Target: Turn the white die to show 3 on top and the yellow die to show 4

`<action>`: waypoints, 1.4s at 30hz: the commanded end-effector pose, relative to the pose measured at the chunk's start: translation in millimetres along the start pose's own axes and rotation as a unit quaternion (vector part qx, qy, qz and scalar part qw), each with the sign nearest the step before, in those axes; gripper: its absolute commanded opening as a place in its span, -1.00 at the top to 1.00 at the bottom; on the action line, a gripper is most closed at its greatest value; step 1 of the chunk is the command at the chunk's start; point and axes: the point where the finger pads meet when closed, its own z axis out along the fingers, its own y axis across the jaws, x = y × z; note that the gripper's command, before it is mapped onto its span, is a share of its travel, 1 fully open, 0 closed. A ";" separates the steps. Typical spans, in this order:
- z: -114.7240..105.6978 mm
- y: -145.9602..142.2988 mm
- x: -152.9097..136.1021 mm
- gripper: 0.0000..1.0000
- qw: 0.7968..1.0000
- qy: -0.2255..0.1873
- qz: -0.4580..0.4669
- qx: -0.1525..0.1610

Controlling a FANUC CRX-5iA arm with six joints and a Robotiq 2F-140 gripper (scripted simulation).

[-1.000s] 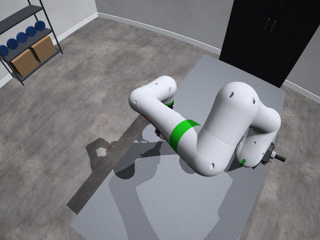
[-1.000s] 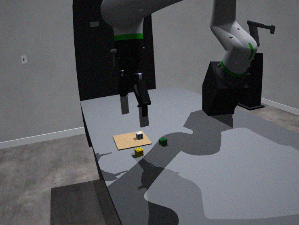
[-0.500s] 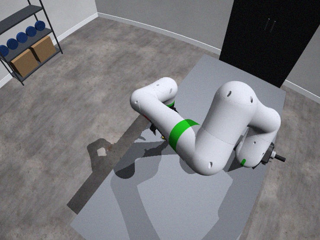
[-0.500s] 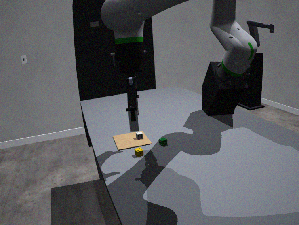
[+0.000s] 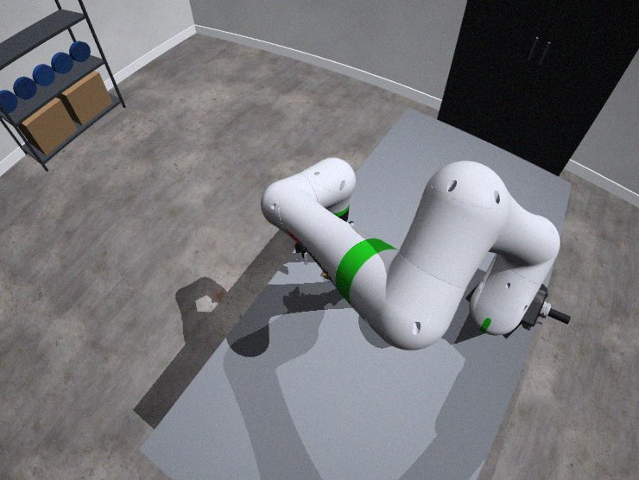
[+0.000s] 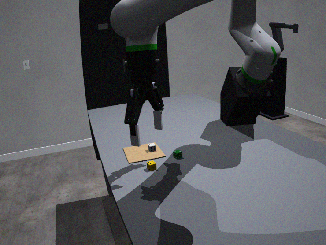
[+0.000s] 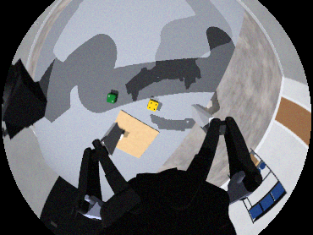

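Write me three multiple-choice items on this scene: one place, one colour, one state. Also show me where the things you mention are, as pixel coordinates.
1. Where is the yellow die point(image 6: 151, 165) point(image 7: 152, 105)?
A) on the mat point(image 6: 142, 154) point(image 7: 140, 137)
B) on the table, off the mat
C) on the green die point(image 6: 177, 154) point(image 7: 112, 98)

2. Which colour is the die on the mat?
A) red
B) blue
C) white

3. How is the gripper point(image 6: 146, 132) point(image 7: 154, 120)?
A) open
B) shut on a die
C) shut, empty

B: bare table separates it from the mat.
C: the exterior view shows its white faces.
A: its fingers stand wide apart.

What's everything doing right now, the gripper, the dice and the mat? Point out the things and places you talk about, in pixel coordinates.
Gripper point(image 6: 146, 136) point(image 7: 154, 120): wide open, above the table.
White die point(image 6: 151, 147): flat on the mat.
Yellow die point(image 6: 151, 165) point(image 7: 152, 105): off the mat, four on top.
Green die point(image 6: 177, 154) point(image 7: 112, 98): off the mat.
Mat point(image 6: 137, 155) point(image 7: 141, 137): lying flat.
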 end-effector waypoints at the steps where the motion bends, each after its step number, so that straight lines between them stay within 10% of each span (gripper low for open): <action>1: 2.9 -0.4 0.3 -1.00 0.998 -0.002 0.070 0.005; 15: 10.9 -1.8 1.4 -1.00 0.971 -0.002 0.237 0.004; 16: 10.9 -1.8 1.4 0.51 0.971 -0.002 0.237 0.004; 42: 10.9 -1.8 1.4 0.51 0.971 -0.002 0.237 0.004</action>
